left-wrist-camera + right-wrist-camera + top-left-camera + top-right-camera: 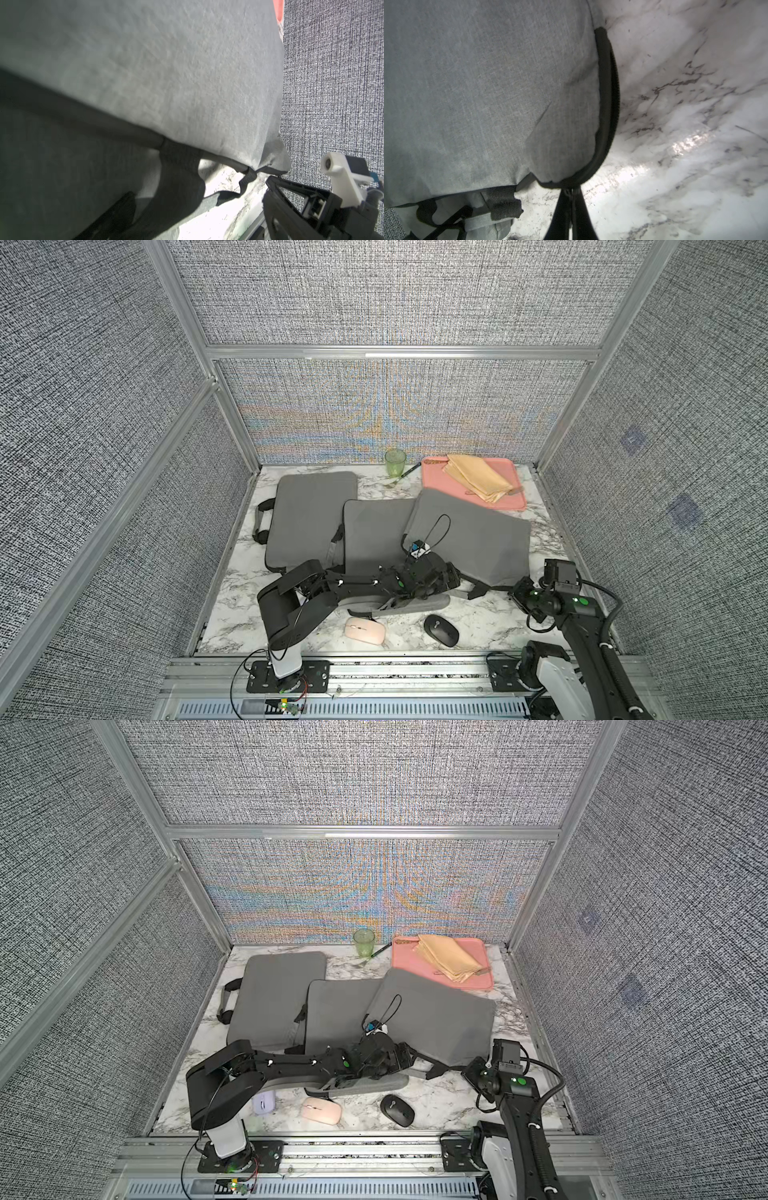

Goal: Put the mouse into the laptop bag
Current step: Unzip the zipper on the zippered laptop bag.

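Laptop bag (pixel 478 539): grey, lying flat at 2 o'clock on the desk (pixel 478 622). Its 9 o'clock edge lies over a middle bag (pixel 374 535).
Right gripper (pixel 572 192): at the laptop bag's 5 o'clock corner, closed tight on the end of the black zip (pixel 609 93).
Left gripper (pixel 451 577): at the laptop bag's 7 o'clock corner, close over the grey cloth. The wrist view shows its fingers wide apart.
Pink mouse (pixel 365 630): outside the bag, on bare desk at 6 o'clock.
Black mouse (pixel 441 630): near the pink mouse, at its 3 o'clock, apart from it.
Lilac mouse (pixel 264 1102): at 7 o'clock, half hidden behind the left arm.
Far side: left bag (pixel 311 514) at 11 o'clock, green cup (pixel 395 462) at 12, pink tray (pixel 434 479) with a yellow cloth (pixel 478 479) at 1.
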